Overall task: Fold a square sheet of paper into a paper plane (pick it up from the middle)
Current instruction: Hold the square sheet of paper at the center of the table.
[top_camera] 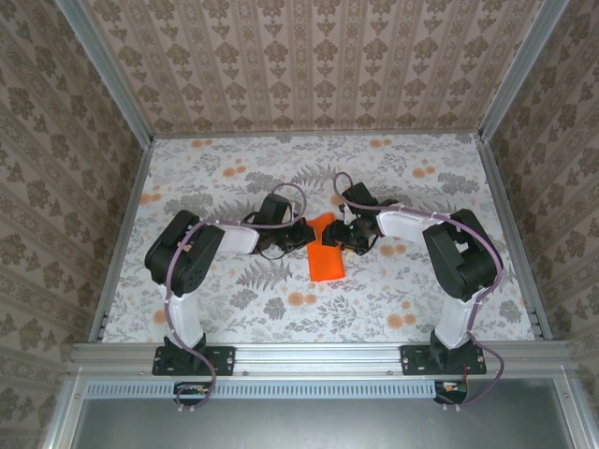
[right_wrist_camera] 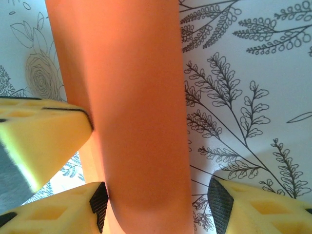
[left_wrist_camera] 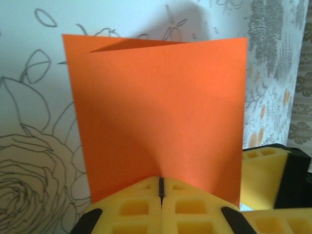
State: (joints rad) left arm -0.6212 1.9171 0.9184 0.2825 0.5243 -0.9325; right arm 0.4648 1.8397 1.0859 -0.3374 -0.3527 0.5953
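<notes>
- The square sheet of paper (top_camera: 325,254) sat near the middle of the table (top_camera: 225,178), between the two grippers and reaching a little toward the arm bases
- In the left wrist view the sheet (left_wrist_camera: 156,112) looked doubled over: a second edge and a thin shadow showed along its far border, so a first fold was judged to be in hand
- The left gripper (left_wrist_camera: 161,187) was clenched on the middle of the sheet's near edge, its yellow fingers (left_wrist_camera: 134,207) pressed together with only a dark seam between them; the paper puckered slightly at the pinch
- This grip was judged to serve as the anchor, holding the layers aligned while the other arm worked
- The right gripper (right_wrist_camera: 156,214) stood with its jaws apart, straddling the sheet (right_wrist_camera: 136,107); the paper bowed up between its fingers (right_wrist_camera: 263,209), with printed table showing between paper and one finger, so it was not clamping
- From above, the left gripper (top_camera: 298,234) and right gripper (top_camera: 348,234) faced each other closely across the sheet
- Obstruction noted: the grippers crowded one another, a yellow finger of the other gripper (left_wrist_camera: 265,170) lying just beside the sheet's corner; any closing or sliding move risked a knock or a skewed crease
- Surroundings: leaf and flower prints (top_camera: 299,299) on the table, patterned walls (top_camera: 309,56) on three sides, a metal rail (top_camera: 318,355) at the near edge; none lay in the way
</notes>
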